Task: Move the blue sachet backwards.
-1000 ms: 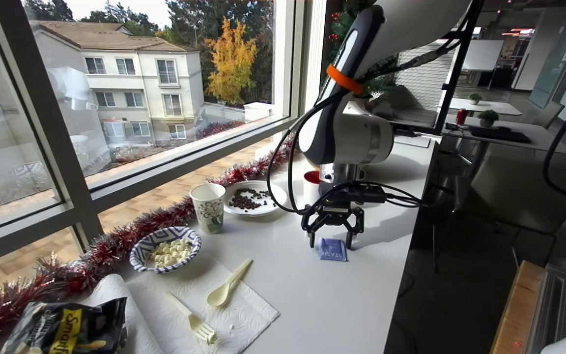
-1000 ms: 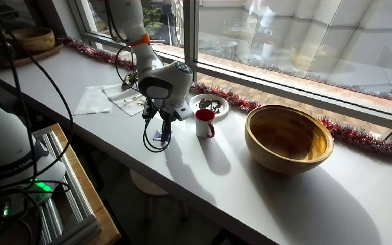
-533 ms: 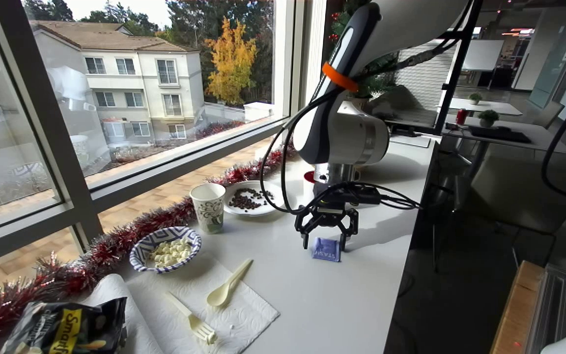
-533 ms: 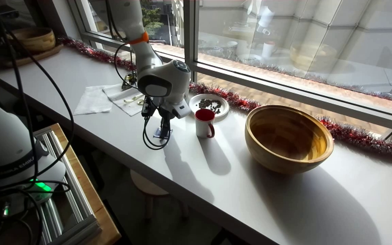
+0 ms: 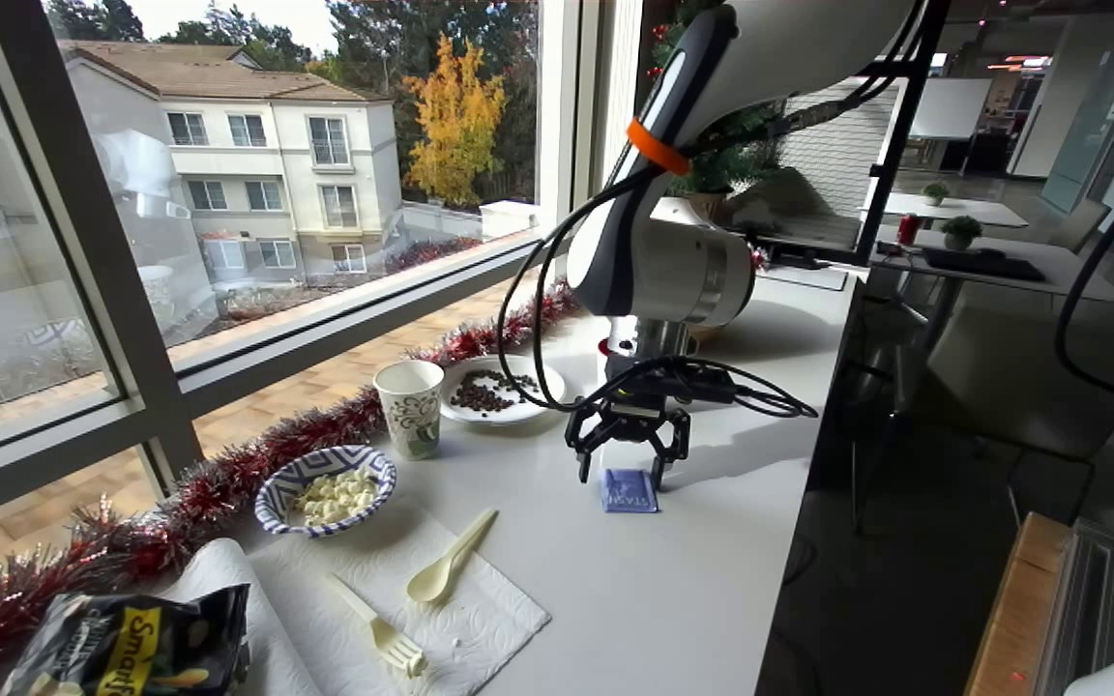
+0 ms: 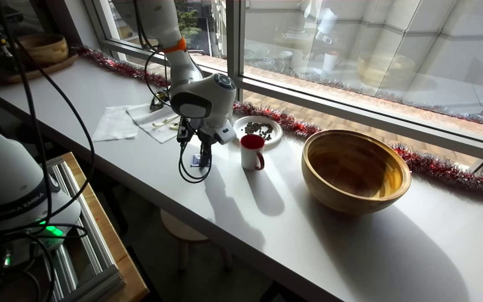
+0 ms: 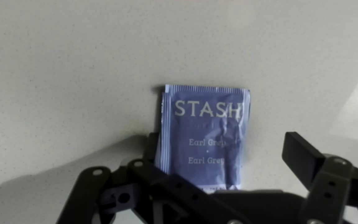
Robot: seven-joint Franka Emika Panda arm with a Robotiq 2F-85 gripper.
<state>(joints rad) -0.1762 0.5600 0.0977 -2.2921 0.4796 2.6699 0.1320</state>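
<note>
- Sachet, flat, squarish, blue and crinkled, lies mid-frame in the wrist view on the speckled pale tabletop
- Black two-fingered gripper stands spread, one finger at the sachet's frame-left edge, touching or not unclear, the other well apart at frame right
- Probably light, limp, slick; best pinched low across both side edges

1. Office, by the look of it.
2. Far right in an exterior view: tables, chairs, potted plants, whiteboard-like panel.
3. Long white worktop under big windows.
4. Part lab too: robot arm on metal-framed, wood-edged stand.
</note>
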